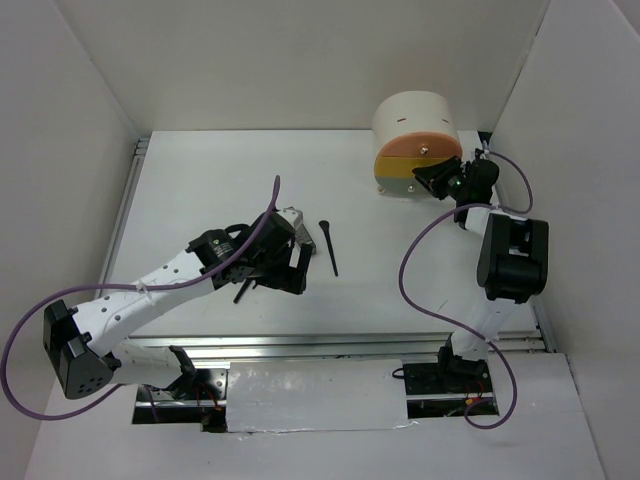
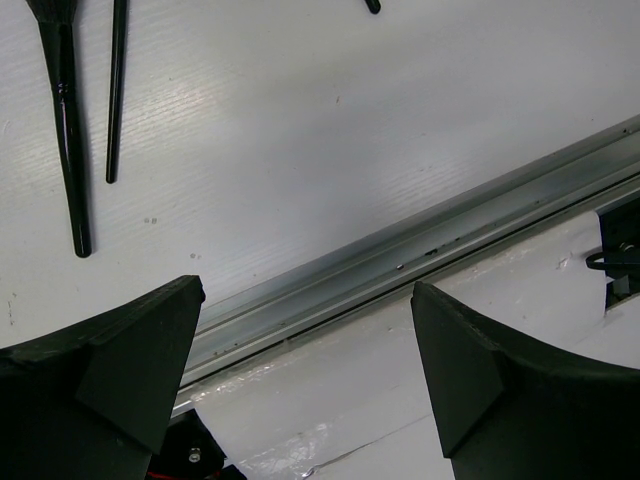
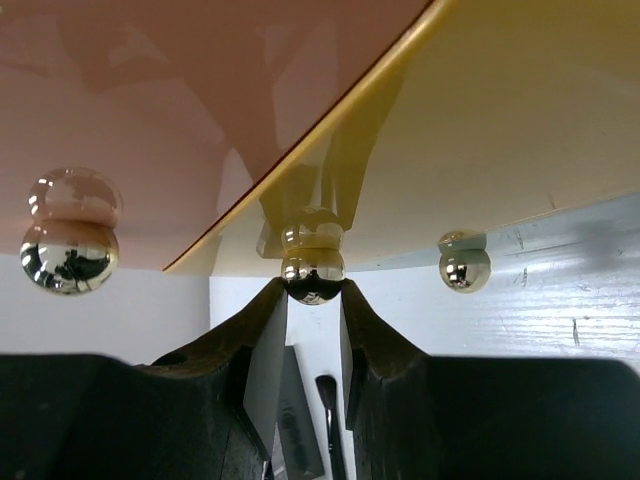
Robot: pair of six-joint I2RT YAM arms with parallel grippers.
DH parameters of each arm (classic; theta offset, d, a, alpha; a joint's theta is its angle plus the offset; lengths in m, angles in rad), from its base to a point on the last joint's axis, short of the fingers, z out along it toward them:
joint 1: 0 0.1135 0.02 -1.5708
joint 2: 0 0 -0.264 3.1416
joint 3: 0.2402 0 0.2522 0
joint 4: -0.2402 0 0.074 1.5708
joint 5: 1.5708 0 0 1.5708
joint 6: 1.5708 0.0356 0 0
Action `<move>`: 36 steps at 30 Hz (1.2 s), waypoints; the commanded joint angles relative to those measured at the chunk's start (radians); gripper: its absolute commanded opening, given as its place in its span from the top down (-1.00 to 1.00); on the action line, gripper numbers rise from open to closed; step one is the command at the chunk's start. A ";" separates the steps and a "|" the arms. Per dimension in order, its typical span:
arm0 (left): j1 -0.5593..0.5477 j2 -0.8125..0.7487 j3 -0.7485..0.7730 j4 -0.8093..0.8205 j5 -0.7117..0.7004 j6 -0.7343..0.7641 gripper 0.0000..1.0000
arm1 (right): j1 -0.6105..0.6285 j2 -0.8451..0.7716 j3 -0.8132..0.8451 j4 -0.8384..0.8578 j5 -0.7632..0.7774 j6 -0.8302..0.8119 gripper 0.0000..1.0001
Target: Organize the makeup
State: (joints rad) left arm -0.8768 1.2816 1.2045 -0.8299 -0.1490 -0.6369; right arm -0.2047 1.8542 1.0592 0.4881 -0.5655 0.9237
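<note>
The top view looks down from above and behind the arm bases, taking in the whole table (image 1: 200, 180), both arms and the box (image 1: 415, 120) near the far right corner. The left wrist view hangs well above the table's middle-front part, facing its rail (image 2: 420, 250), the left gripper (image 2: 305, 390) along the bottom, two brushes (image 2: 65, 130) at top left. The right wrist view sits hard against the box front, the right gripper (image 3: 313, 300) at the middle knob (image 3: 313, 275). Through the gap below it sees a tube (image 3: 300, 430) and brush (image 3: 327, 392), which the top view shows mid-table.
</note>
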 commanded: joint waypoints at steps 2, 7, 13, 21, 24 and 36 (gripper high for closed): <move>-0.004 -0.002 0.041 0.008 0.016 -0.020 -0.99 | -0.010 -0.062 -0.060 0.119 -0.030 -0.008 0.52; -0.004 -0.005 0.033 0.012 0.016 -0.021 -0.99 | -0.012 -0.127 -0.125 0.147 -0.040 -0.005 0.52; -0.004 -0.018 0.012 0.035 0.022 -0.026 -0.99 | -0.019 -0.196 -0.215 0.167 -0.042 -0.003 0.52; -0.004 -0.048 -0.022 0.057 0.026 -0.037 -0.99 | -0.035 -0.317 -0.329 0.149 -0.031 -0.022 0.51; -0.004 -0.057 -0.028 0.055 0.025 -0.038 -0.99 | -0.041 -0.343 -0.358 0.156 -0.036 -0.010 0.51; -0.005 -0.113 -0.083 0.061 0.026 -0.047 -0.99 | -0.044 -0.391 -0.398 0.103 -0.020 -0.025 0.14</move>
State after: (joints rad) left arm -0.8768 1.2003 1.1358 -0.7914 -0.1322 -0.6632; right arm -0.2413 1.5047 0.6598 0.5701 -0.5827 0.9188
